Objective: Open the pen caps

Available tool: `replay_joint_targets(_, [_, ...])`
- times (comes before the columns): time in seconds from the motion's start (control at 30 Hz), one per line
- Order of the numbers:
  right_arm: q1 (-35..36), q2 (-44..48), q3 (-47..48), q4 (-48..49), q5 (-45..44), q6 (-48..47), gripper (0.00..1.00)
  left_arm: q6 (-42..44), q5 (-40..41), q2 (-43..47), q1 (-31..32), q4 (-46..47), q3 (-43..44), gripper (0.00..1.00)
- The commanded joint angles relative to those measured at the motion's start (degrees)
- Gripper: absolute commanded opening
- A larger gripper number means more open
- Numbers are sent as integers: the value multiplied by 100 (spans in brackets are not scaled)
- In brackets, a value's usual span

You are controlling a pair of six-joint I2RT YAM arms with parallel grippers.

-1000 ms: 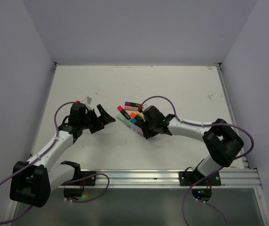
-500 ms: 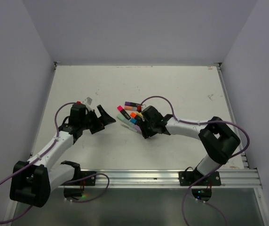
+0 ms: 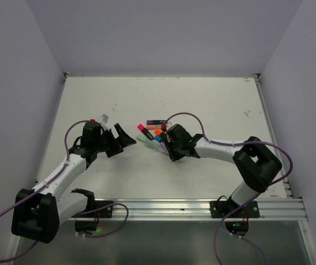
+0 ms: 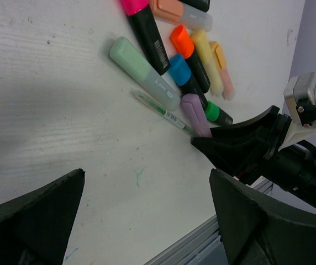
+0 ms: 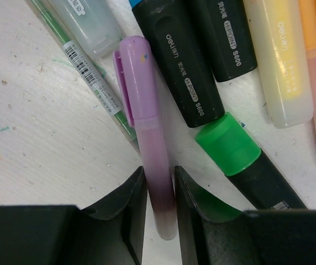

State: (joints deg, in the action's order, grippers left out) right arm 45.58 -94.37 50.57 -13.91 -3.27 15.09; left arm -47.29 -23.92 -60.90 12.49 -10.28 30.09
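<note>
Top camera looks down on the white worktop (image 3: 202,99); both close wrist cameras share the stubby green plastic cap (image 5: 227,142).

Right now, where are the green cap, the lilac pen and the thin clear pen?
green cap (image 5: 228,144): right wrist view, middle of the cap.
lilac pen (image 5: 151,138): right wrist view, barrel below its cap.
thin clear pen (image 5: 91,73): right wrist view, on its barcode label.

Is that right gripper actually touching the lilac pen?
Touching. In the right wrist view, the right gripper has both fingers pressed against the lilac pen, no gap.
</note>
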Motion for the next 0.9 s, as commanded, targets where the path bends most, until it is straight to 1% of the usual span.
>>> replay_joint_targets(0.0, [3,146,32,-41,89,-33,29,35,-227,79,-27,255,-55,97])
replay_joint_targets(0.1, [-5,243,93,-94,54,-85,24,27,-253,79,-27,281,-64,97])
replay_joint_targets(0.3, [3,506,287,-270,124,-217,23,27,-350,70,-27,352,-55,97])
replay_joint_targets(0.33, [3,551,313,-313,194,-261,18,35,-359,79,-27,360,-64,97])
replay_joint_targets(0.37, [3,594,366,-410,299,-305,17,35,-411,87,-27,404,-47,97])
replay_joint_targets(0.4, [3,656,401,-454,309,-357,13,35,-446,96,-27,430,-55,97])
replay_joint_targets(0.43, [3,770,428,-515,300,-393,7,35,-490,88,-27,474,-55,96])
replay_joint_targets(0.47, [3,840,471,-612,492,-410,6,35,-543,88,-27,527,-55,95])
replay_joint_targets(0.5, [12,893,524,-630,729,-428,4,9,-726,70,-27,736,-82,93])
replay_joint_targets(0.53, [3,989,559,-639,879,-437,0,-26,-850,61,-27,904,-99,91])
replay_joint_targets(0.57, [3,1008,638,-613,1020,-402,0,-96,-1112,52,-19,1366,-160,88])
replay_joint_targets(0.6, [3,1025,665,-552,1439,-367,0,-323,-1254,-17,-10,1623,-196,86])
replay_joint_targets(0.63, [3,1034,682,-438,1669,-323,0,-473,-1403,-61,25,1922,-248,84])
replay_joint_targets(0.67, [12,1017,700,-150,1941,-175,0,-640,-1718,-114,51,2621,-345,81])
replay_joint_targets(0.7, [3,982,726,-25,2161,-69,0,-998,-1843,-236,95,3011,-398,79])
replay_joint_targets(0.73, [3,938,761,72,2547,19,0,-1132,-1948,-316,200,3345,-442,76])
replay_joint_targets(0.77, [12,833,814,203,2690,98,0,-1203,-2019,-378,253,3584,-442,72])
replay_joint_targets(0.8, [3,815,875,274,2830,299,0,-1213,-2150,-483,297,3908,-425,69])
replay_joint_targets(0.87, [12,815,841,633,3208,651,0,-1099,-2187,-501,324,3973,-390,68])
